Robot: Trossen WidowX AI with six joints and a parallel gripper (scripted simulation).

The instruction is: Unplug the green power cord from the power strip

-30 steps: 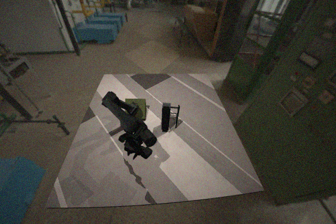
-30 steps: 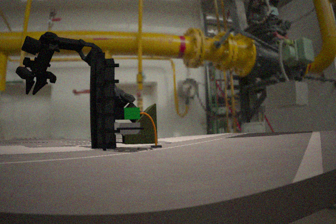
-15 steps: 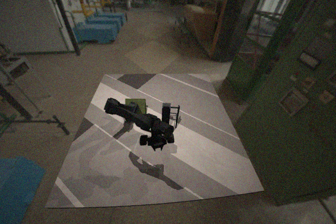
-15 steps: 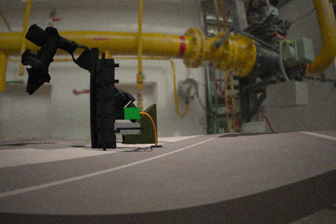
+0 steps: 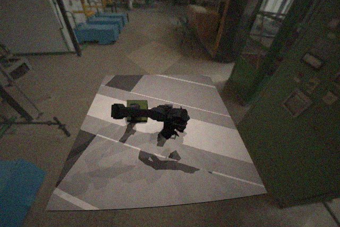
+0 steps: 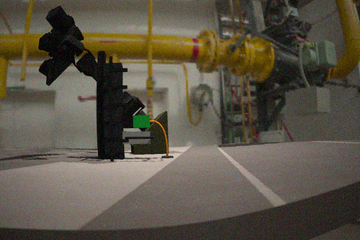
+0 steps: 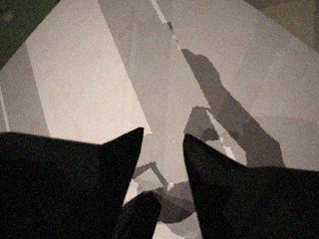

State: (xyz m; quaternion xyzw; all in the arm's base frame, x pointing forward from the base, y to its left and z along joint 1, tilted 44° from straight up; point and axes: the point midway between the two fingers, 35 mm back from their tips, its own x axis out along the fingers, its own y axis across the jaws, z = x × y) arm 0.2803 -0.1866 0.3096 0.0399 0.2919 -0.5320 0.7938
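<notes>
The black power strip (image 6: 108, 109) stands upright on the grey striped mat (image 6: 203, 190) (image 5: 132, 188). A green plug (image 6: 141, 121) sits in its right face, and a thin orange cord (image 6: 163, 132) arcs from the plug down to the mat. My gripper (image 6: 49, 75) (image 5: 167, 134) (image 7: 163, 135) hangs high, up and to the left of the strip's top, well apart from the plug. Its fingers stand partly apart with only mat showing between them. In the top view the arm hides the strip and plug.
An olive-green wedge, the arm's base block (image 6: 160, 138) (image 5: 136, 103), sits behind the strip. A grey plug (image 6: 136, 137) sits in the strip below the green one. Green cabinets (image 5: 296, 125) stand right of the mat, and a dark blurred shape (image 7: 142, 214) lies below the fingers.
</notes>
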